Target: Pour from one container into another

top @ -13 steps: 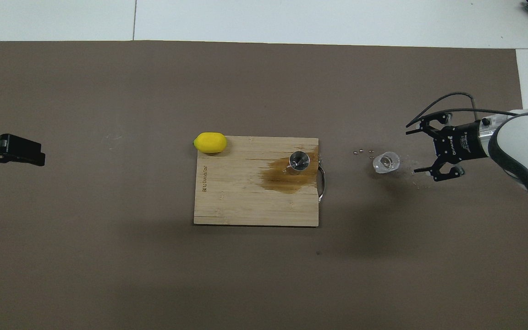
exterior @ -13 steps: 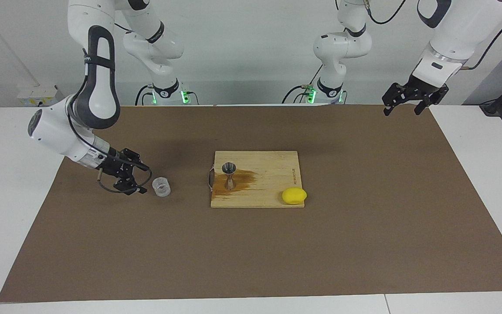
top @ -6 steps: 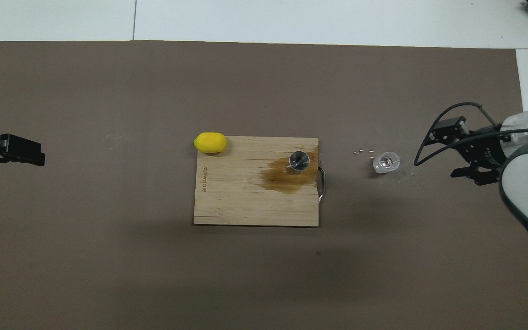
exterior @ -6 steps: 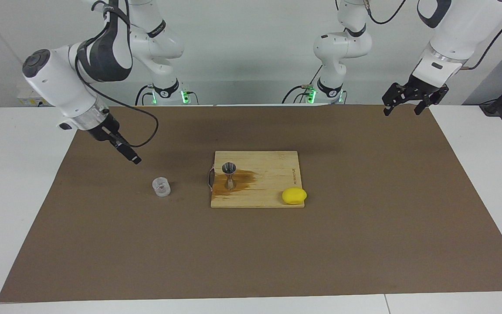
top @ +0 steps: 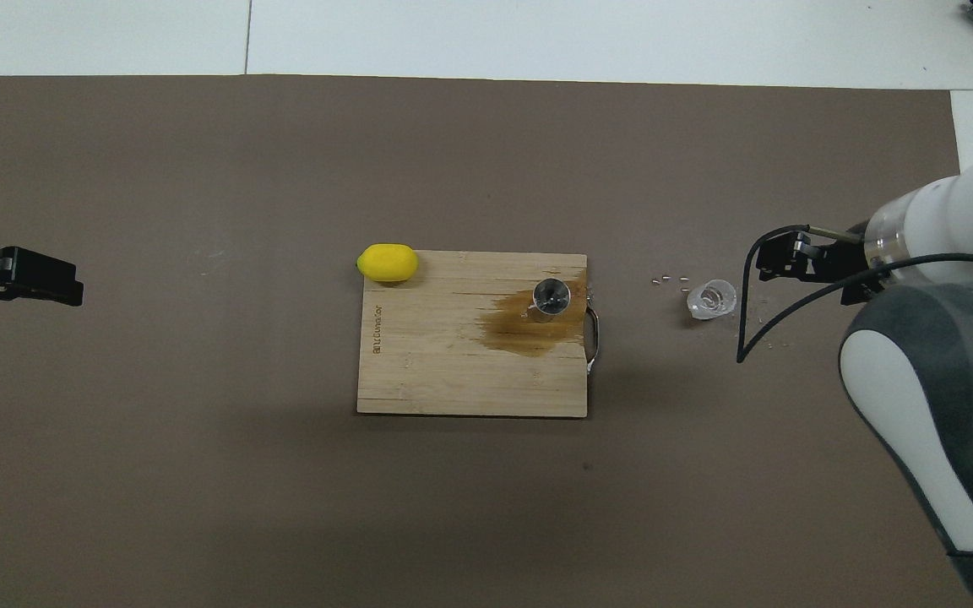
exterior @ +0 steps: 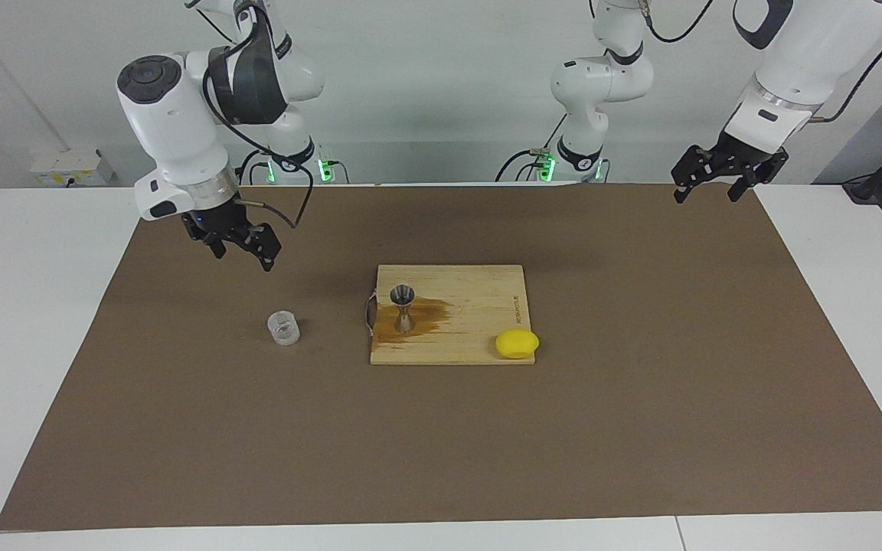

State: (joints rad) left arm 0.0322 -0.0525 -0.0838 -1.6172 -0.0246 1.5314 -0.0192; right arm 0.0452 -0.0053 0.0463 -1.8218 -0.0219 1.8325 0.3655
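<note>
The clear cup (exterior: 283, 327) (top: 711, 299) stands upright on the brown mat, toward the right arm's end of the table, with nothing touching it. The steel jigger (exterior: 402, 306) (top: 551, 295) stands upright on the wooden board (exterior: 479, 337), in a brown wet stain. My right gripper (exterior: 242, 252) hangs open and empty in the air over the mat, well clear of the cup. My left gripper (exterior: 707, 195) (top: 56, 283) waits open and empty over the mat's edge at the left arm's end.
A yellow lemon (exterior: 517, 343) (top: 387, 262) rests at the board's corner, farther from the robots than the jigger. A metal handle (exterior: 369, 314) sticks out of the board toward the cup. A few tiny specks (top: 671, 278) lie on the mat beside the cup.
My right gripper has lifted from low beside the cup and twisted round, still pointing downward, high over the mat. The cup stays where it stood. The left arm has not moved.
</note>
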